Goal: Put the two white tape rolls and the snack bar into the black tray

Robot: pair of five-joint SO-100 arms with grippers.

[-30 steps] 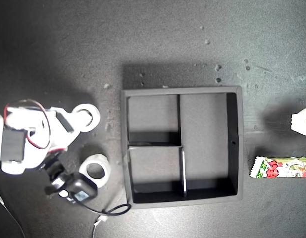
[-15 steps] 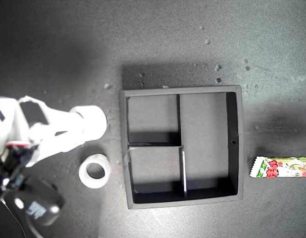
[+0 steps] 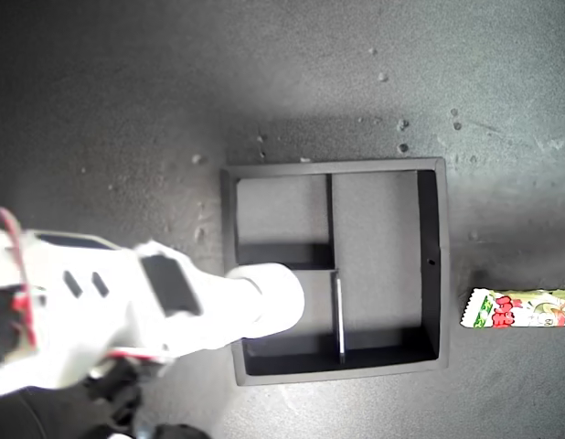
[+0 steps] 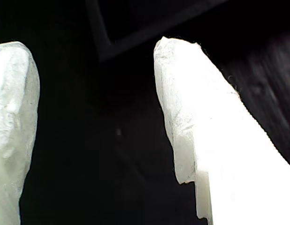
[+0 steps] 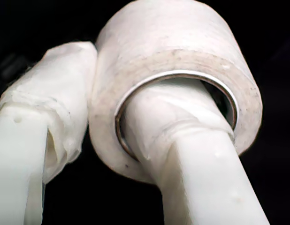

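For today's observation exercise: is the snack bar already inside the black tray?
No, the snack bar lies on the table outside the black tray, toward the exterior view's right.

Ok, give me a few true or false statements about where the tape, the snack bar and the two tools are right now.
1. My second tool is shut on a white tape roll, one finger through its hole. True.
2. The snack bar lies inside the black tray. False: it lies on the table outside the tray, at the exterior view's right.
3. My first tool grips the second tape roll. False: its jaws stand apart with nothing between them.
4. In the exterior view the carried roll is over the tray's edge nearest that view's left. True.
5. The tray's long compartment holds a tape roll. False: it looks empty.
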